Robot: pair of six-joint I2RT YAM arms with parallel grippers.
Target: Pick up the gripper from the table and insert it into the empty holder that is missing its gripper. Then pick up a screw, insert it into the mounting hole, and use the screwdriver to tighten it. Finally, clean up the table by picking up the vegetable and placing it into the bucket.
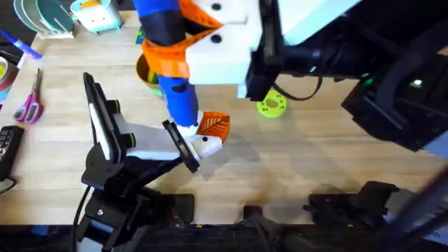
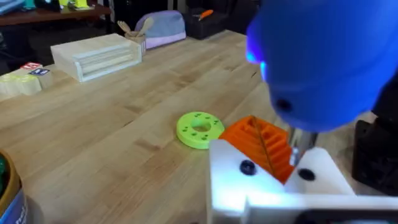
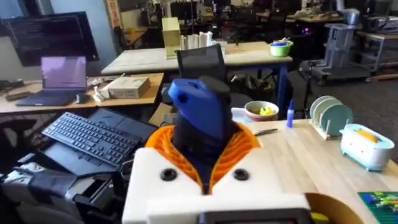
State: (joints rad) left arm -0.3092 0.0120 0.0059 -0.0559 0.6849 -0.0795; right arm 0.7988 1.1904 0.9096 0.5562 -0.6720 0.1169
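My right gripper (image 1: 172, 56) hangs high over the table (image 1: 322, 161), shut on the blue screwdriver (image 1: 179, 98), which points steeply down. In the right wrist view its orange pads clamp the screwdriver (image 3: 199, 112). The metal bit comes down onto a dark screw (image 2: 305, 174) in the white holder (image 2: 267, 196). The orange ribbed gripper (image 2: 261, 143) sits in that holder, at the end of my left gripper (image 1: 197, 143). Another dark screw head (image 2: 247, 167) shows beside it. The bucket (image 1: 146, 71) shows its yellow rim behind the screwdriver. The vegetable is out of view.
A lime-green disc (image 1: 271, 105) with holes lies right of the holder. Pink-handled scissors (image 1: 29, 105) and a black keypad (image 1: 7, 143) lie at the left edge. A dish rack (image 1: 42, 17) and toaster (image 1: 98, 14) stand at the back left. Black equipment (image 1: 392, 105) crowds the right side.
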